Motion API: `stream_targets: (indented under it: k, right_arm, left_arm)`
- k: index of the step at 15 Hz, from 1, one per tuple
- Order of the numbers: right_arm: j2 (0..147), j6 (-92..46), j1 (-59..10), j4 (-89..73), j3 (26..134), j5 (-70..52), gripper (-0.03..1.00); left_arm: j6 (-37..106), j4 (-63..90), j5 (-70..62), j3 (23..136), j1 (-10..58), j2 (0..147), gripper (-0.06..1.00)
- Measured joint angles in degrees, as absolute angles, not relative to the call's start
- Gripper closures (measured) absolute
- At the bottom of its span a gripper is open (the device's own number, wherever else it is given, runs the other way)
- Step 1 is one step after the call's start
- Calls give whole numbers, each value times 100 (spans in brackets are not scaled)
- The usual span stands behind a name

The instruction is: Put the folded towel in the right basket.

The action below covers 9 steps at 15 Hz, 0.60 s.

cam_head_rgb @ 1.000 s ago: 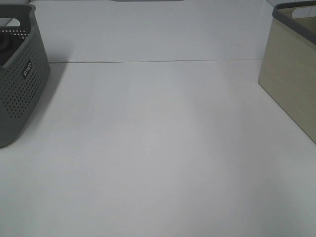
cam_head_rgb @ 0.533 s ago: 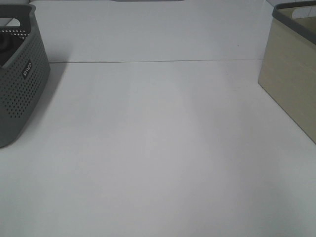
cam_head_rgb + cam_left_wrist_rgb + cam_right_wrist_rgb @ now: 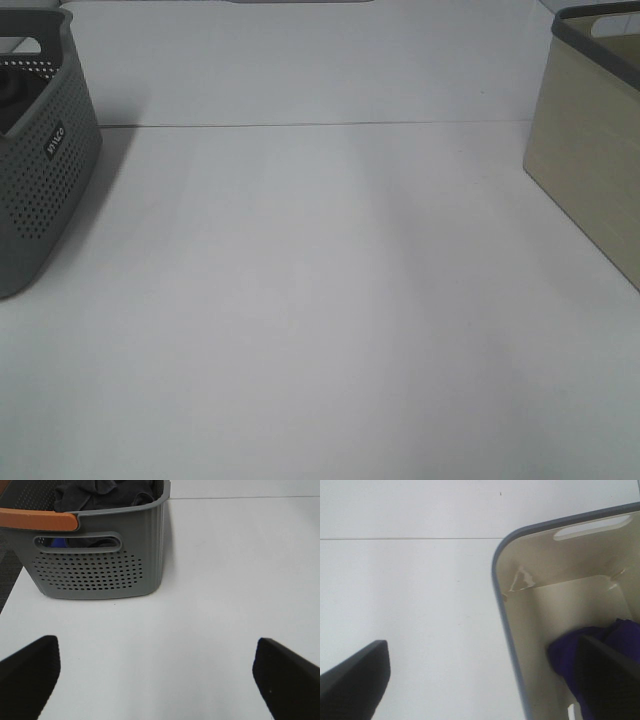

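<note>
Lying inside the right basket [image 3: 530, 630], against its floor: purple folded towel [image 3: 570, 665]. Hovering above the basket rim with jaws spread wide and holding nothing: right gripper [image 3: 485, 680]. Likewise wide and empty, facing the grey basket [image 3: 100, 565] of dark cloth: left gripper [image 3: 155, 675]. Appearing complete: placement; remaining, at most, retraction.

**White worktop with a basket at each side**

The white worktop [image 3: 320, 300] carries a grey perforated basket [image 3: 40, 160] at its left edge and a beige basket [image 3: 590, 170] with a dark rim at its right edge, well apart.
</note>
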State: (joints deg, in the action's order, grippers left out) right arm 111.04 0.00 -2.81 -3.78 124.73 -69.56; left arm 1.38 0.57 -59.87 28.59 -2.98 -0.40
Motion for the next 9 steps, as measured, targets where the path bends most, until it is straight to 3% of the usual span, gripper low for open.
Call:
stream_targets:
  k: [4, 9]
  right_arm:
    - [10273, 109, -378, -573, 11900, -6950, 1]
    - [6778, -286, -378, -842, 8314, -6698, 1]
  left_arm:
    - [138, 57, -5987, 2859, -298, -40, -5]
    - [138, 57, -5987, 2859, -298, -40, -5]
